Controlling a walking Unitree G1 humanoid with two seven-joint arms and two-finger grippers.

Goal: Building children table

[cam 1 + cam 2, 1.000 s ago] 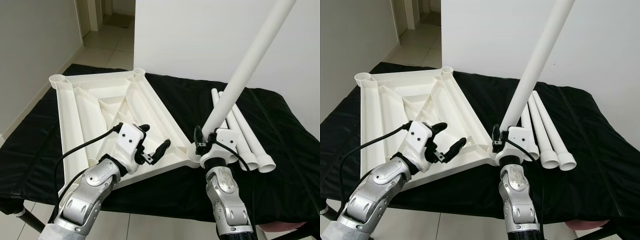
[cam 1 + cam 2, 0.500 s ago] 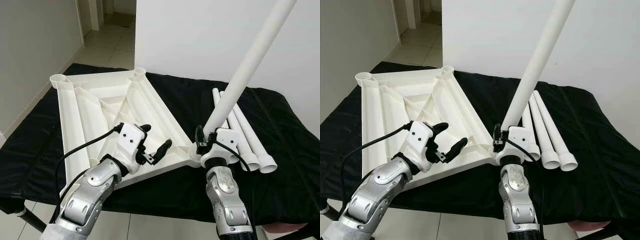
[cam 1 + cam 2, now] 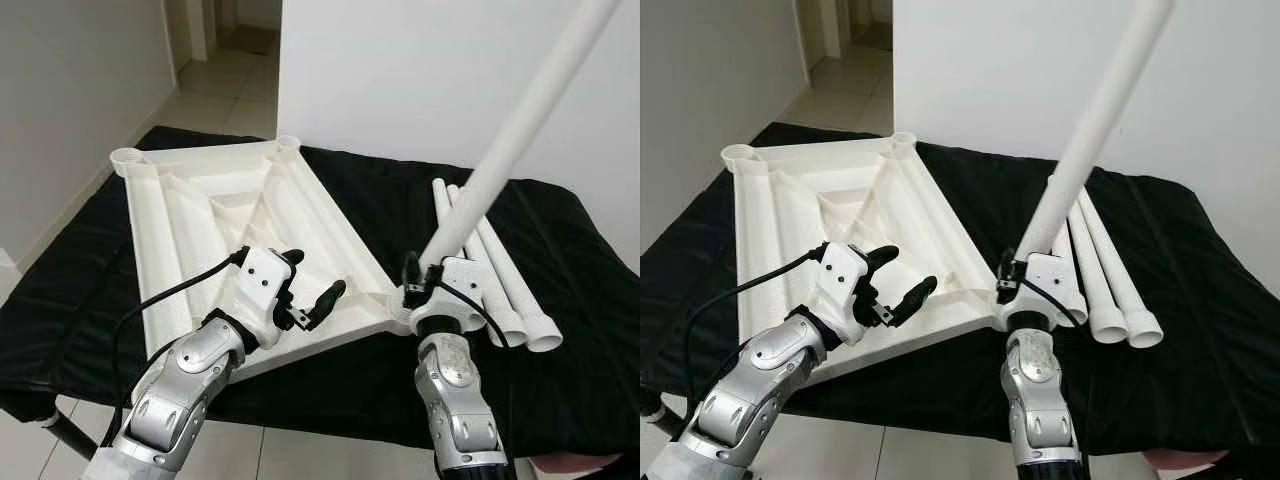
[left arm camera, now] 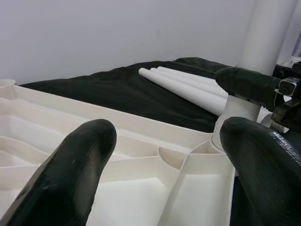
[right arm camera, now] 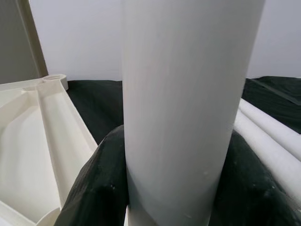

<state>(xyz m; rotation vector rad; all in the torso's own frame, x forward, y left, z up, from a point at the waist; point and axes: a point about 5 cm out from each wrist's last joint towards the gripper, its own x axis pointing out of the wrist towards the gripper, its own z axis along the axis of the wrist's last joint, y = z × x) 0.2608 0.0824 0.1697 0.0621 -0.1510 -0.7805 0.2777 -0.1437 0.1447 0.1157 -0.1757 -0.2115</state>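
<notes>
A white plastic tabletop [image 3: 190,220] lies upside down on the black-covered surface [image 3: 560,400], ribs and corner sockets facing up. My right gripper [image 3: 432,277] is shut on a long white leg tube [image 3: 510,140]. The tube stands tilted up to the right, with its lower end at the tabletop's near right corner socket [image 4: 221,136]. In the right wrist view both black fingers [image 5: 94,183] hug the tube [image 5: 178,94]. My left gripper [image 3: 314,273] hovers open just above the tabletop's near edge, left of that corner, holding nothing. Three more leg tubes [image 3: 1110,280] lie side by side to the right.
A white wall [image 3: 420,70] rises close behind the surface. A tiled floor and doorway [image 3: 215,80] lie at the back left. The black surface's front edge [image 3: 330,425] runs just before my arms, with bare cloth at the far right.
The whole picture has shifted slightly to the right, so the camera has moved. Both grippers, the held leg and the tabletop keep the same relation to each other.
</notes>
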